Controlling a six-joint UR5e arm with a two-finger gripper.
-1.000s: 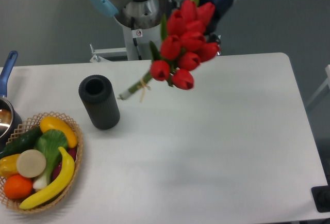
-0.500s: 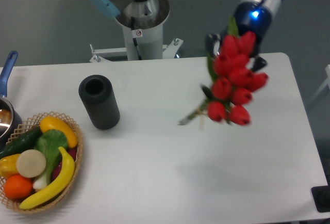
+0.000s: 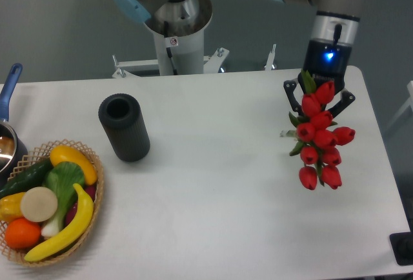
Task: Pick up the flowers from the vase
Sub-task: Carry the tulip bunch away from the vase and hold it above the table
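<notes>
Gripping the flowers (image 3: 321,139), end effector (image 3: 319,99) clamped above table (image 3: 226,190), vase (image 3: 124,127) empty, no legible writing

Small white-and-red sticker (image 3: 171,41) on robot base column (image 3: 174,48); print too small, unreadable. No other text.

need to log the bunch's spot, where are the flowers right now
The flowers are out of the vase, held in the gripper over the table's right side, far from the vase at the left.

Red tulip flowers (image 3: 321,139) aloft (right); black vase (image 3: 124,128) upright, empty.
</notes>
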